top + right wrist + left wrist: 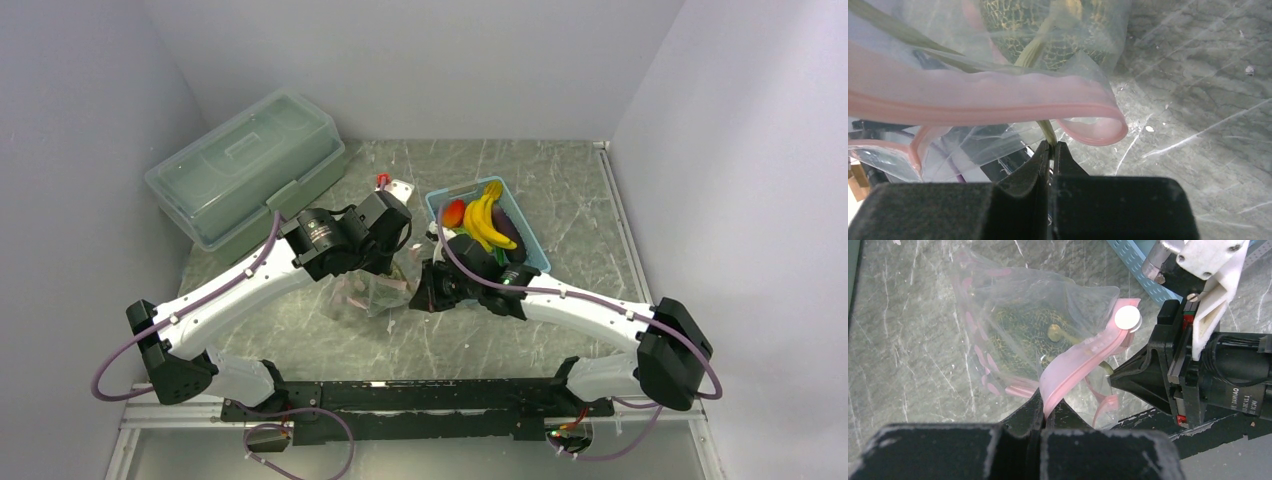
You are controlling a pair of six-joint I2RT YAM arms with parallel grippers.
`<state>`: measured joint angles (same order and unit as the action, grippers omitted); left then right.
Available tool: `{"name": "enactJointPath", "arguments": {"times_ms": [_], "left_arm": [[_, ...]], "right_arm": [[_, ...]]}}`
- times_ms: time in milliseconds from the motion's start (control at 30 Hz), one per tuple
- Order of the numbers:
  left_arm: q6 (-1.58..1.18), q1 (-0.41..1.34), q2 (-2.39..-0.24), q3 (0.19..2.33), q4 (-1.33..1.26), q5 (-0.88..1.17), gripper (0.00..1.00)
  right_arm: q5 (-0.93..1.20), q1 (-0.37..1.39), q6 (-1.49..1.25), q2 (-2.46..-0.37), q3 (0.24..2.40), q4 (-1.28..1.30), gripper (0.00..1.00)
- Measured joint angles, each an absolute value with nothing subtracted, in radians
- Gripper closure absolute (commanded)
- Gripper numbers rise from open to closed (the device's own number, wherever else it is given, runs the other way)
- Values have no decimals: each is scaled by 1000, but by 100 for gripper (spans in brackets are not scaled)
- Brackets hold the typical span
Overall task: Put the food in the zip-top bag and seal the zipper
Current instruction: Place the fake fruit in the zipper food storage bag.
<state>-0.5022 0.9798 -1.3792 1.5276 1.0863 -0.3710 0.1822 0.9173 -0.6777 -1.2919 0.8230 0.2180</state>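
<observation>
Glossy, crinkled clear plastic bag [1013, 295], smooth pink plastic zipper strip [1073, 365], scratched grey marbled counter [908, 340], translucent plastic box [245, 165]

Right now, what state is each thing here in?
zip-top bag, mouth open
zipper, unsealed
green lump, inside the bag, stem poking out
left tool, shut on the zipper
right tool, shut on the green lump's stem
bananas, in the basket, not bagged
lidded box, closed
</observation>
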Motion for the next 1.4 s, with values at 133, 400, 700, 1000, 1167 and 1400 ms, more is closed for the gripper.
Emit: {"name": "enactJointPath", "arguments": {"times_ms": [133,400,700,1000,1167,1400], "left_arm": [[-502,980,-1379,1528,1087,-366,100],[-494,980,-1380,1525,1085,-348,100],[-477,980,-1378,1480,1055,-330,100],[-466,980,-1362,1441,1032,-292,100],[-472,980,-1360,1441,1018,-273,100],[-487,980,-1357,1441,1012,-259,100]], "right_arm": [[181,918,-660,-1258,824,260,100],[179,918,-632,-1148,944,385,100],[179,918,-632,-1170,1103,493,100],[179,915,-667,-1254,1159,534,100],[184,915,-715,-1320,1162,523,97],[203,915,-757,-1372,1162,488,62]]}}
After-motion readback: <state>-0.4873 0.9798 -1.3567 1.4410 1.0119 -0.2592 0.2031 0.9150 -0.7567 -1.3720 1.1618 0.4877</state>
